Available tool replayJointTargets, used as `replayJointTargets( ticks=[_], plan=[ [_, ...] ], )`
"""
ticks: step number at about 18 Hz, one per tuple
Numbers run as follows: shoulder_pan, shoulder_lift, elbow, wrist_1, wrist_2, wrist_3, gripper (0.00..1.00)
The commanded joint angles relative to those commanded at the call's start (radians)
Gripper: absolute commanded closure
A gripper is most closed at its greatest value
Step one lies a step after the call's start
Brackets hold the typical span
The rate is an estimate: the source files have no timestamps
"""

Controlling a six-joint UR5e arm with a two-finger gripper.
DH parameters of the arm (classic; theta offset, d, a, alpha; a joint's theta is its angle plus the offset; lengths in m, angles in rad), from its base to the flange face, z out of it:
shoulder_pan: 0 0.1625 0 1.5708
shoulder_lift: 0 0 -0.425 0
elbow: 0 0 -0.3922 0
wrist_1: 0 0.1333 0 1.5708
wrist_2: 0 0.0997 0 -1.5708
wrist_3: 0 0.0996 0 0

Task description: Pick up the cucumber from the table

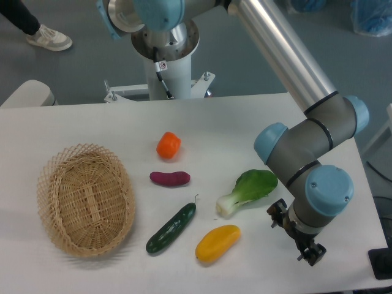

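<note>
Camera view — my gripper [298,236] hangs well right of the cucumber [171,228]; its jaws are open.

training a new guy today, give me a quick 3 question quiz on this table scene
1. True or false: the cucumber lies inside the basket.
2. Which item lies nearest the cucumber's stem tip? A) orange pepper B) purple yam C) bok choy
3. Fill in: right of the cucumber lies a ___ pepper.

Key: 1 false, it is on the table; 2 B; 3 yellow.
</note>
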Motion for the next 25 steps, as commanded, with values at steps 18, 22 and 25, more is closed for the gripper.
replayJointTargets(
  ticks=[18,22,25],
  plan=[
    [-0.178,0.193,-0.393,0.101,-0.046,-0.308,0.0],
    [-0.201,0.213,-0.488,0.248,-0.046,-0.373,0.0],
    [-0.213,0.212,-0.502,0.267,-0.043,-0.399,0.01]
  ],
)
